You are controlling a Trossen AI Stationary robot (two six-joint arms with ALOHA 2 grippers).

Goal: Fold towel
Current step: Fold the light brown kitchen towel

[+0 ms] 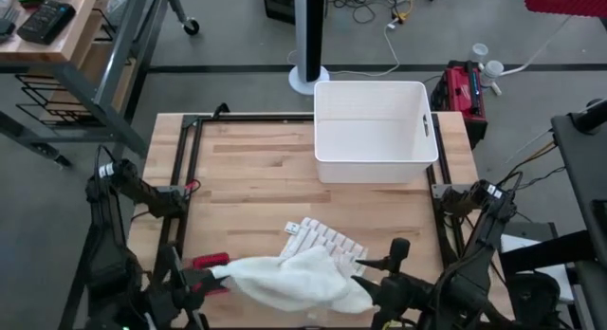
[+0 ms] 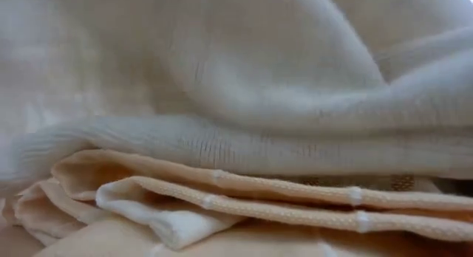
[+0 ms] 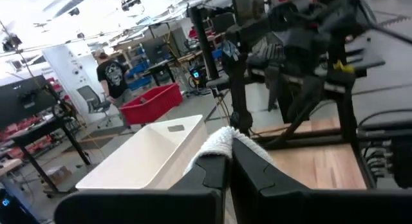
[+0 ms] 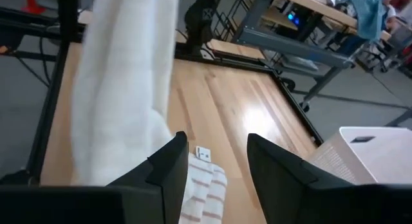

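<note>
Cream-white terry, bunched and creased: the towel (image 1: 294, 273) hangs from my left gripper over the near part of the wooden table (image 1: 256, 178). My left gripper (image 3: 226, 161) is clenched on one corner of it; a tuft of the cloth stands up just past my pinched fingertips (image 3: 215, 165), and beyond that tuft I see the white bin (image 3: 148, 156) and the other arm's dark frame. From overhead my left gripper (image 1: 211, 273) sits at the towel's left end, red pads just visible against the cloth. My right gripper (image 4: 215, 153) has its fingers parted, with bare wood showing in the gap between them. The towel (image 4: 125, 89) hangs as a broad pale sheet just beside my one finger (image 4: 168, 166); I cannot tell whether that finger touches it. Below the gap lies a separate folded striped towel (image 4: 201, 179) with a small sewn label, flat on the boards. From overhead my right gripper (image 1: 375, 278) is at the towel's right end, beside that striped towel. At table level cloth (image 2: 236, 102) fills everything: soft folds above, stacked hemmed edges with tan bands beneath. The white bin (image 1: 372, 131) stands well ahead of both my grippers, at the table's far side. A person in a dark shirt (image 3: 112, 76) stands far off in the room.
</note>
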